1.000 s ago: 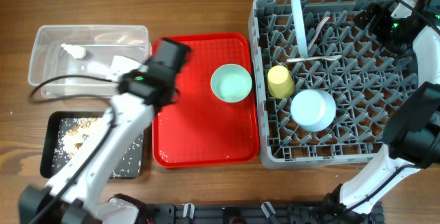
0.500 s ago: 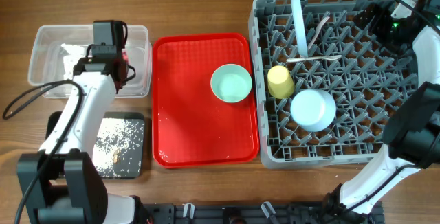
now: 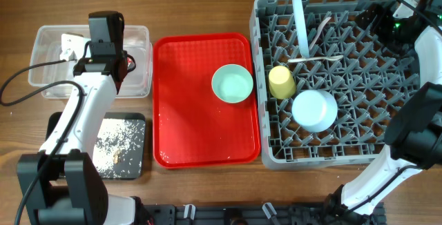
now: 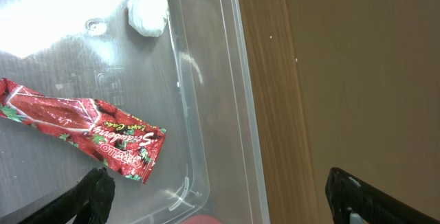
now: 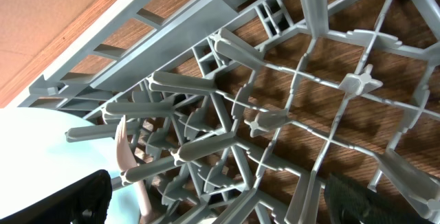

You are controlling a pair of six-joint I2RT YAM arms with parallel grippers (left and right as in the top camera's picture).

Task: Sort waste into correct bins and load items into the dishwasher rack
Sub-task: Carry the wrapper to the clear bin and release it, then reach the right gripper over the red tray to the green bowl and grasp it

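I read the sorting as finished and the loading as nearly so. The dishwasher rack (image 3: 359, 135) on my right already holds a light blue dish (image 3: 314, 110) and the yellow cup (image 3: 281, 81). The red serving tray (image 3: 193, 128) beside it carries only the pale green bowl (image 3: 232, 83), near its rack-side edge. My left gripper (image 4: 220, 203) hangs over the clear tub (image 3: 41, 80), fingers spread wide with nothing between them. The red wrapper (image 4: 82, 131) lies flat on the tub floor below and the white scrap (image 4: 149, 7) sits at the far end. The black tray (image 3: 141, 170) holds the beige crumbs (image 3: 114, 142). My right gripper (image 5: 227, 203) is parked over the rack's far corner, also spread and empty. My next move would be to take the bowl by its rim with the right arm and seat it between free pegs. The white script on the wrapper looks like "Strawberry"; the smaller word beneath I cannot read for certain.
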